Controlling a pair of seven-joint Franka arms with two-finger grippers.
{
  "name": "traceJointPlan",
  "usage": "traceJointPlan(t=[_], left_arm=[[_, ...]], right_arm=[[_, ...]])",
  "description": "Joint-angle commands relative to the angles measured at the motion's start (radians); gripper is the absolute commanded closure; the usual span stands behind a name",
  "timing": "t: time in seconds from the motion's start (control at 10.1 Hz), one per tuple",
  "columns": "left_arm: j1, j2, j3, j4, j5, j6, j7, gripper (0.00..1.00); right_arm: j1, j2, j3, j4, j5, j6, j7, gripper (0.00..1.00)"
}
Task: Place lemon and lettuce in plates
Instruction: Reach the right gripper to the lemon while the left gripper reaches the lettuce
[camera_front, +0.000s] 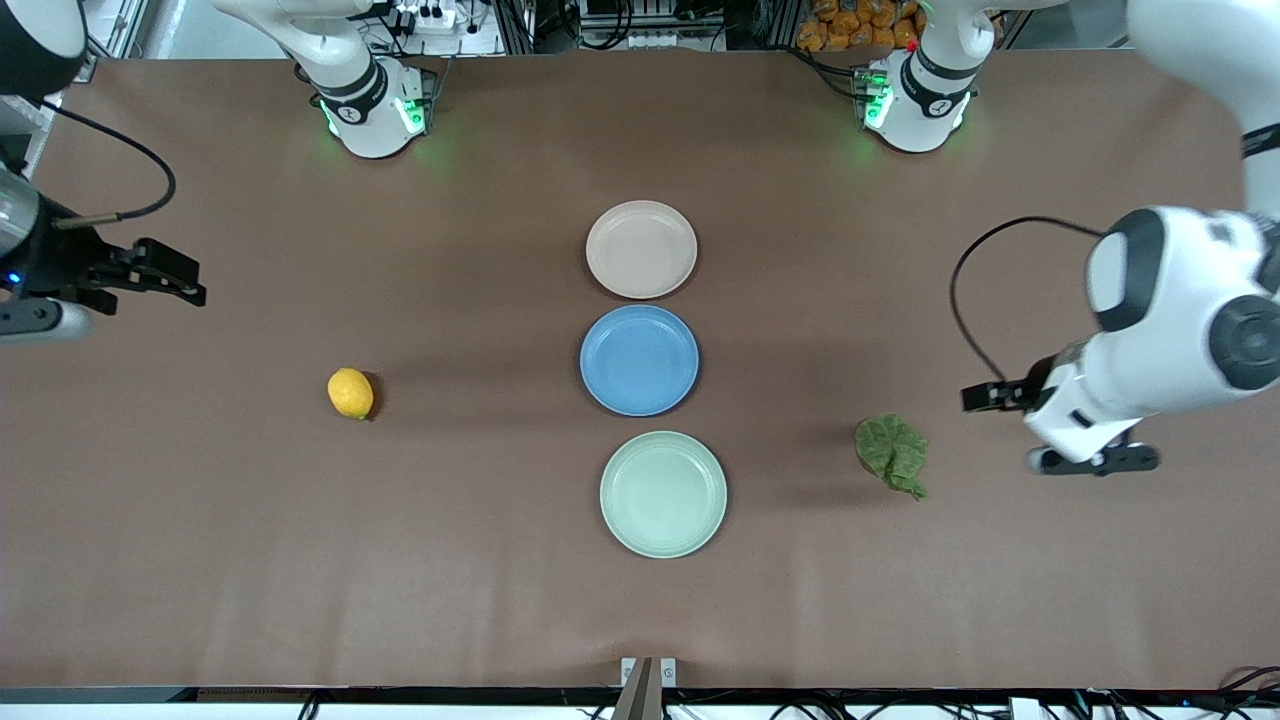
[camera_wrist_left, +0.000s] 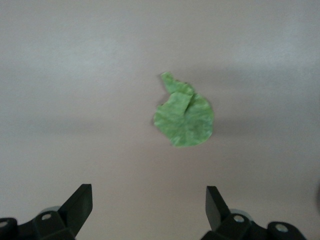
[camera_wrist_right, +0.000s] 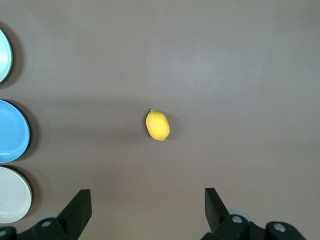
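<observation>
Both grippers are hanging wide apart, left near the lettuce, right well off the lemon, so you're risking the flat leaf slipping free or the lemon rolling before reaching the plates.

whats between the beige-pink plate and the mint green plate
The blue plate sits between the beige-pink plate and the mint green plate, clearest in the front view.

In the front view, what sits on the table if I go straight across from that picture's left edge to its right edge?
lemon → blue plate → lettuce leaf. The beige-pink and mint green plates line up with the blue one, so they have no separate place in this order.
</observation>
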Motion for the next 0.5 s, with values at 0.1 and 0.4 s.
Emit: traceJointPlan(t=[0.1,0.4], left_arm=[[-0.031,0.109,0.005,0.028,0.015,0.089,-0.058,0.00],[-0.043,0.210,0.007,0.031,0.077,0.176,-0.098,0.00]], right_arm=[[-0.045,0.047,0.000,-0.106,0.127,0.046,0.003,0.00],[-0.055,0.113,0.000,-0.287,0.124,0.258,-0.004,0.00]])
